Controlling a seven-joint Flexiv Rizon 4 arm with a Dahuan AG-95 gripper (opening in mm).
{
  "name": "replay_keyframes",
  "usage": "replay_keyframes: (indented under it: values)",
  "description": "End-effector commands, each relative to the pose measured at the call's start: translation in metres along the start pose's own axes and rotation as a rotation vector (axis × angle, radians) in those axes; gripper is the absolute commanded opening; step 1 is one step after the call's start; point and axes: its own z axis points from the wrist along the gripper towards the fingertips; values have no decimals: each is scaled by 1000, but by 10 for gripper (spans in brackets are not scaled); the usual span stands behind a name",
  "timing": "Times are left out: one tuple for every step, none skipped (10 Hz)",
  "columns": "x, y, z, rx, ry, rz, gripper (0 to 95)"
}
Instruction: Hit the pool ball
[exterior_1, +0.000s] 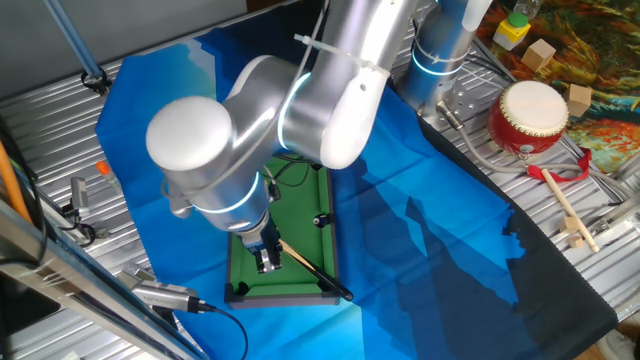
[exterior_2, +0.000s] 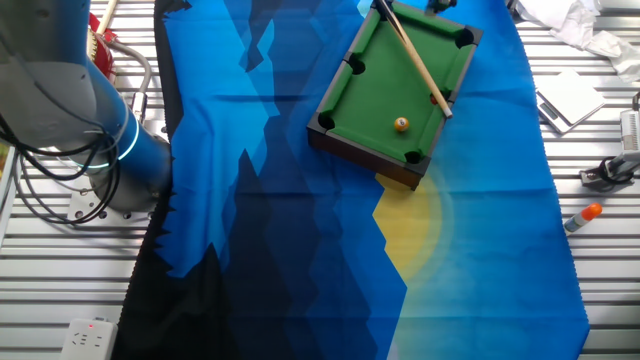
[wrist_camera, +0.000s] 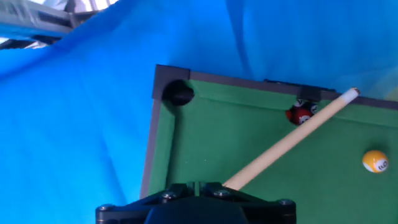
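Jaws closed on the shaft of the cue stick (wrist_camera: 292, 140); gripper (exterior_1: 267, 258) poised low over the near end of the toy pool table (exterior_2: 372, 75). Cue runs diagonally across the green felt, pale tip by the far rail. Tip passes just beside the red ball (wrist_camera: 300, 114) (whether they touch, cannot tell), which sits against a side pocket. Pool ball (wrist_camera: 375, 161), orange with a pale spot, lies apart from the cue on open felt. Table rests on a blue cloth (exterior_2: 280, 200).
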Motion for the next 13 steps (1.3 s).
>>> replay_keyframes:
  values:
    - [1, -4, 6, 10, -22, -24, 760]
    - [3, -6, 7, 24, -19, -22, 760]
    - [4, -8, 10, 25, -20, -22, 760]
    - [5, -10, 13, 24, -19, -22, 760]
    - [7, -12, 18, 25, -17, -22, 760]
    - [9, -15, 23, 27, -17, -22, 570]
    - [10, -16, 26, 28, -18, -22, 570]
    - [11, -17, 29, 34, -19, -21, 570]
    - [11, -17, 31, 37, -17, -21, 570]
    - [11, -18, 31, 38, -16, -20, 570]
    - [11, -18, 33, 40, -15, -20, 570]
    - [11, -19, 34, 42, -14, -20, 570]
    - [10, -20, 36, 43, -14, -20, 570]
